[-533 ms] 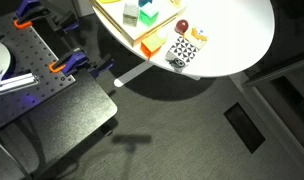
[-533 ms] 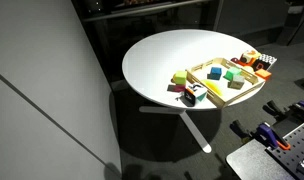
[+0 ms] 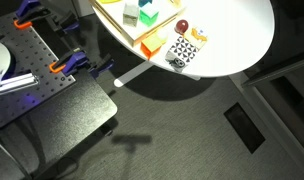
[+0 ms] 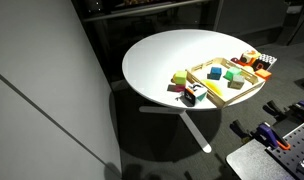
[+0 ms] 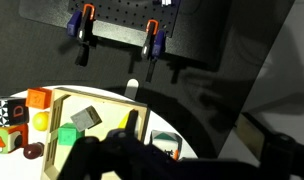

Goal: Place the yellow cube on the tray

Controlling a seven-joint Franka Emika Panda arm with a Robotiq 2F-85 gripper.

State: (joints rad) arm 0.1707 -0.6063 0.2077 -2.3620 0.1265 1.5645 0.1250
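The yellow cube (image 4: pixel 179 78) sits on the white round table (image 4: pixel 162 55), just outside the tray's (image 4: pixel 244 94) pale wooden rim. The tray holds green, blue and grey blocks. In the wrist view the cube (image 5: pixel 129 122) does not show. My gripper (image 5: pixel 187 166) is a dark blurred shape along the bottom of the wrist view, high above the table; its fingers stand wide apart with nothing between them. The gripper does not show in either exterior view.
A small white, green and orange object (image 5: pixel 164 143) lies on the table beside the cube. A black-and-white patterned square (image 3: pixel 184 52) with orange blocks and a red ball (image 3: pixel 180 26) lies past the tray. Orange clamps (image 5: pixel 84 22) grip a black perforated board off the table.
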